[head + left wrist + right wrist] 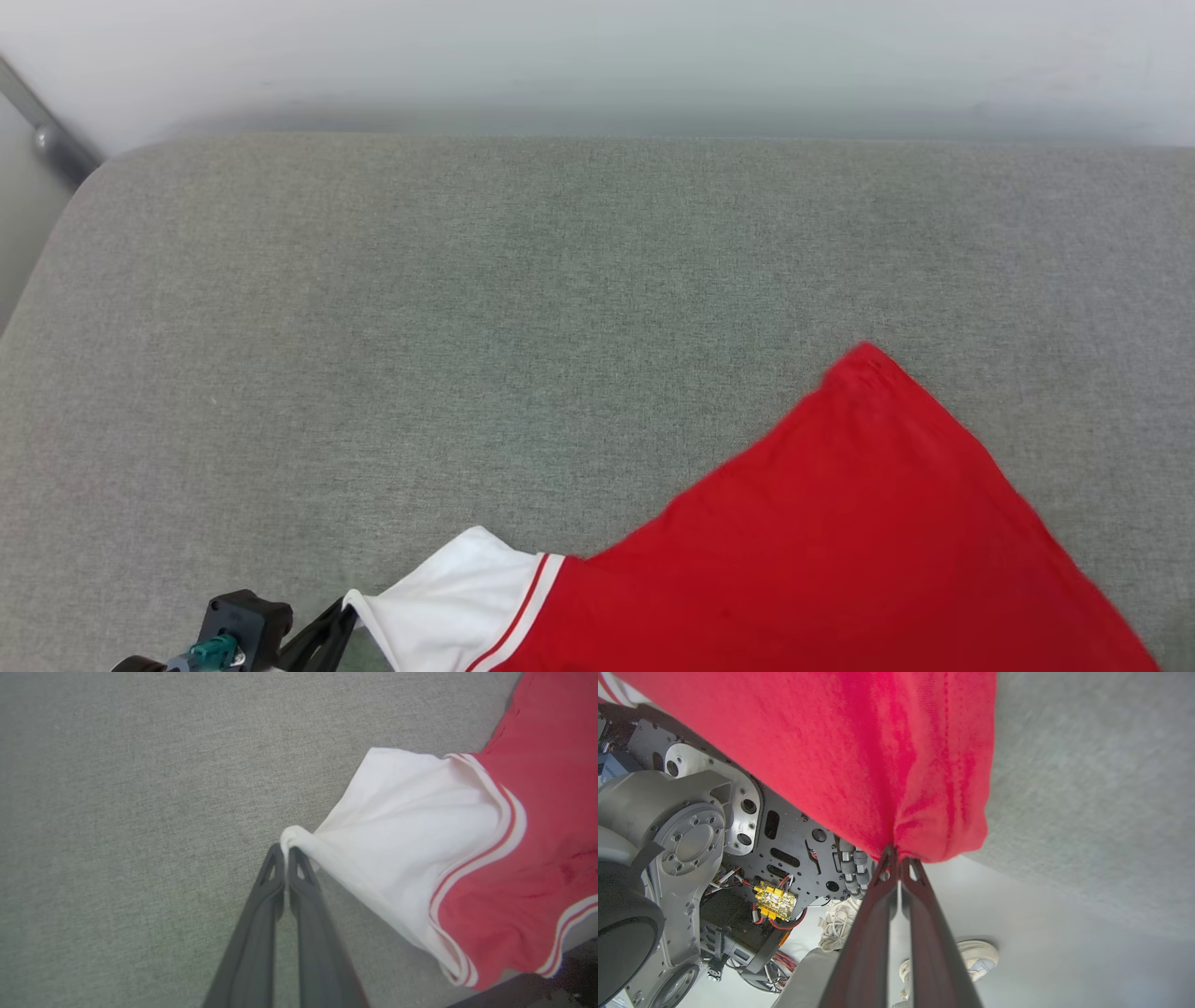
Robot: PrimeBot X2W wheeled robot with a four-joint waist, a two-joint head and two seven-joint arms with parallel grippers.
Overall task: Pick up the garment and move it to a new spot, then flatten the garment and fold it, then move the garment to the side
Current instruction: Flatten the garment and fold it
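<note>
The garment (840, 541), a red jersey shirt with a white short sleeve (457, 602) and red-white trim, lies across the near right part of the grey cushion, plain red side up, one corner pointing away. My left gripper (347, 609) sits at the bottom left, shut on the tip of the white sleeve (411, 835); its fingertips (286, 853) pinch a small bunch of white cloth. My right gripper (899, 856) is shut on a red edge of the garment (878, 756), which hangs beyond the cushion's near edge.
The grey fabric cushion (467, 308) spreads wide to the left and far side. A pale wall runs behind it, with a metal bar (47, 131) at the far left. In the right wrist view the robot's base (691, 835) and a shoe (976, 956) stand on the floor.
</note>
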